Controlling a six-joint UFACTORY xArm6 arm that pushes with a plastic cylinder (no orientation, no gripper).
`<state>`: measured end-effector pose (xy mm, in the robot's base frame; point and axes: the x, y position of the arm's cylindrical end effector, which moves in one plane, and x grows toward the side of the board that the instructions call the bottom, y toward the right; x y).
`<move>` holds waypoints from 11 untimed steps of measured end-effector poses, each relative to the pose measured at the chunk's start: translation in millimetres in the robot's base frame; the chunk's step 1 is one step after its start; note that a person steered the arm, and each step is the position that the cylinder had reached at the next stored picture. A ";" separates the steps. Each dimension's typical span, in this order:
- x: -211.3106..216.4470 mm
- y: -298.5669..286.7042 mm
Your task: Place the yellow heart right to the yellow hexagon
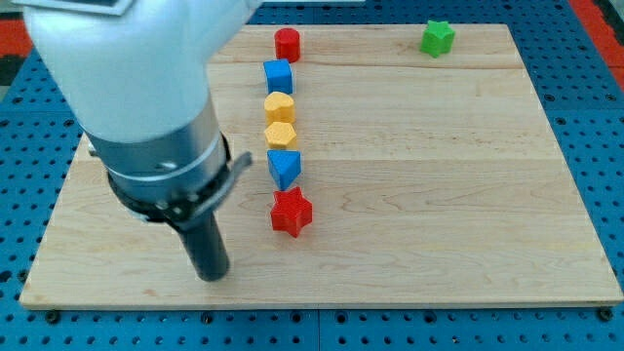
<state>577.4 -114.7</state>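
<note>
The yellow heart point(279, 105) lies in a column of blocks left of the board's middle. The yellow hexagon point(281, 135) sits just below it, almost touching. My tip point(212, 276) rests on the board near the bottom left, well below and to the left of both yellow blocks. It touches no block. The red star point(291, 212) is the block closest to it, up and to its right.
The same column holds a red cylinder point(287, 44) at the top, a blue block point(279, 76) under it, and a blue triangle point(284, 168) below the hexagon. A green star point(438, 38) sits at the top right. The wooden board point(468, 195) lies on a blue pegboard.
</note>
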 end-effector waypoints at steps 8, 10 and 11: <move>-220.9 -64.3; -220.9 69.2; -216.9 141.6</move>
